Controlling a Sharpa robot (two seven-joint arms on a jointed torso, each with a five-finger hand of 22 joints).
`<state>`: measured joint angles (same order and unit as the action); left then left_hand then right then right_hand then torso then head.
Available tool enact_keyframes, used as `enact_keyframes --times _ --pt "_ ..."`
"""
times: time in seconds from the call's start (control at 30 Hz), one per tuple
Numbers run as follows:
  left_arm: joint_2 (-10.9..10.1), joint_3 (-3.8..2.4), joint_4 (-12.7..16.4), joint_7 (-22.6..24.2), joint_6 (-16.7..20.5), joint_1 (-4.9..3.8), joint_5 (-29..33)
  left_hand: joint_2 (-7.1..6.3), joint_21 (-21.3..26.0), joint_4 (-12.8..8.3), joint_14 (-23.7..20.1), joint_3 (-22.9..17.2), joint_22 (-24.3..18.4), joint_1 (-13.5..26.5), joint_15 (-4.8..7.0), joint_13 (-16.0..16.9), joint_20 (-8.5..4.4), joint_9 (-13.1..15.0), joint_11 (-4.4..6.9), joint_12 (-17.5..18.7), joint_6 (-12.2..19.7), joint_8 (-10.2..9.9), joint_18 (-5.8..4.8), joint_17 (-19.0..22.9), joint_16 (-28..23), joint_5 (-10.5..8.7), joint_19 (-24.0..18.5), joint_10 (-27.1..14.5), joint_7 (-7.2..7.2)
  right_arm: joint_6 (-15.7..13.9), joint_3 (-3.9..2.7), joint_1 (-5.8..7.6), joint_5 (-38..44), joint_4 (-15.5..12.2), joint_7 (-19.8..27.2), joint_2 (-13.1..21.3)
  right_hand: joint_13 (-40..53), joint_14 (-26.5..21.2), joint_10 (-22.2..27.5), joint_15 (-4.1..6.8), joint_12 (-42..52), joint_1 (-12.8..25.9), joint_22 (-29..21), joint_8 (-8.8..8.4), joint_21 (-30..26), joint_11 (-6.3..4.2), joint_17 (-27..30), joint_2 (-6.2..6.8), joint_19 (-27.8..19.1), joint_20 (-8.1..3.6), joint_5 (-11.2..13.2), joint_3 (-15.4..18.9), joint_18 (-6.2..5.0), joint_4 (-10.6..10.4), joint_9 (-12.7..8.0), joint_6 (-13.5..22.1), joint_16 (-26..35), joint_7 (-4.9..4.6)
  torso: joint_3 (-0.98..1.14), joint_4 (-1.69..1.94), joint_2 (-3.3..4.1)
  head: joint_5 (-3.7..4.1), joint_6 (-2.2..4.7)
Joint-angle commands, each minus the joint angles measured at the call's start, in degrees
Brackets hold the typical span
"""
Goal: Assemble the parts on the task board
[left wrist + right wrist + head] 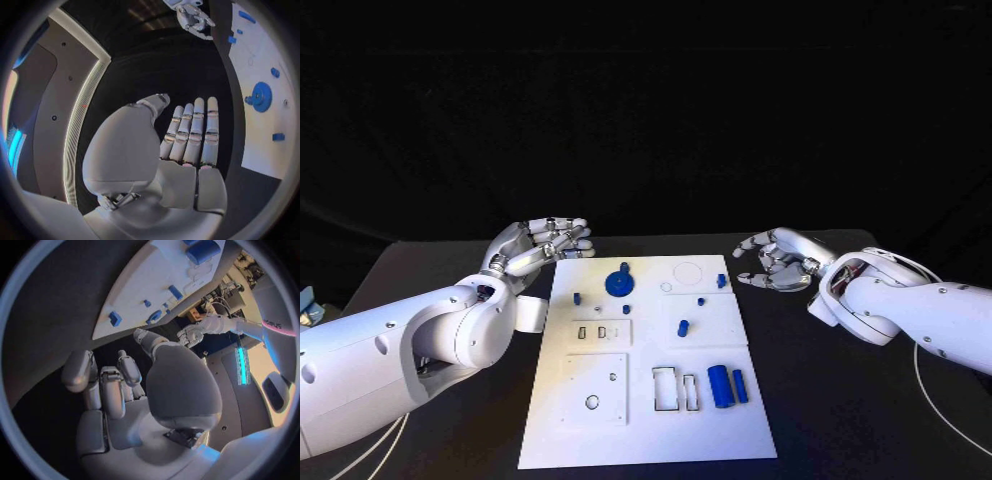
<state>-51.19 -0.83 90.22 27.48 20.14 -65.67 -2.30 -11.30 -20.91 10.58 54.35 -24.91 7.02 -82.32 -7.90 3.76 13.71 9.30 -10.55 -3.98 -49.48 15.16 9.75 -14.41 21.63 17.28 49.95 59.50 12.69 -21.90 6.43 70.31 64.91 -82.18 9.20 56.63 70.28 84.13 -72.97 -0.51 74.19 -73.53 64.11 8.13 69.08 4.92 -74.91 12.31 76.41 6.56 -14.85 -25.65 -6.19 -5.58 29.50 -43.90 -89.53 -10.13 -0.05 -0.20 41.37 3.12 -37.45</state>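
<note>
Hovering empty off the far corners of the task board (pixel 646 440), left hand (pixel 538 245) flat-open and right hand (pixel 779 262) loosely curled, nothing is held; a loose part (pixel 720 385) must be picked next.

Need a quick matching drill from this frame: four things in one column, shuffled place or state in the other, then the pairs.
Things:
1. blue round gear-like disc
2. two blue cylinders lying side by side
3. silver left hand
4. silver right hand

Places or states:
A. off the white task board's right edge, fingers curled, holding nothing
B. far left part of the board
C. near right part of the board, beside rectangular slots
D. at the board's far left corner, fingers apart, empty

Pairs: 1-B, 2-C, 3-D, 4-A
</note>
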Motion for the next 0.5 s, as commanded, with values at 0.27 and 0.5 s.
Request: enact_keyframes --times 0.27,0.5 --pt "0.23 -0.02 -0.05 0.69 -1.38 0.03 0.01 0.02 0.17 -0.31 -0.38 -0.09 -0.06 0.36 0.03 0.03 0.18 -0.1 -0.12 0.23 0.49 -0.36 0.55 -0.05 -0.03 -0.22 -0.36 -0.27 1.33 0.25 0.02 -1.55 0.53 4.01 0.66 -2.87 0.36 5.4 -0.27 -0.42 0.27 -0.76 0.31 -0.24 -0.07 0.4 -13.24 -0.29 0.04 0.11 -0.28 0.1 0.37 0.21 -0.06 0.18 0.1 -0.17 0.37 0.39 0.2 0.07 -0.51" --pt "0.37 -0.02 -0.14 0.66 -1.48 0.04 0.0 0.02 0.17 -0.31 -0.38 -0.09 -0.06 0.36 0.03 0.03 0.18 -0.1 -0.12 0.23 0.49 -0.36 0.55 -0.05 -0.03 -0.22 -0.36 -0.27 1.33 0.05 0.02 -1.9 0.46 7.2 -0.49 -5.39 0.46 5.49 -0.44 -0.53 0.42 -0.45 0.36 -0.18 -0.05 0.51 -13.57 -0.53 0.12 0.2 -0.23 0.22 0.38 -0.07 -0.04 -0.13 -0.01 -0.29 0.54 0.49 0.37 0.07 -0.61"
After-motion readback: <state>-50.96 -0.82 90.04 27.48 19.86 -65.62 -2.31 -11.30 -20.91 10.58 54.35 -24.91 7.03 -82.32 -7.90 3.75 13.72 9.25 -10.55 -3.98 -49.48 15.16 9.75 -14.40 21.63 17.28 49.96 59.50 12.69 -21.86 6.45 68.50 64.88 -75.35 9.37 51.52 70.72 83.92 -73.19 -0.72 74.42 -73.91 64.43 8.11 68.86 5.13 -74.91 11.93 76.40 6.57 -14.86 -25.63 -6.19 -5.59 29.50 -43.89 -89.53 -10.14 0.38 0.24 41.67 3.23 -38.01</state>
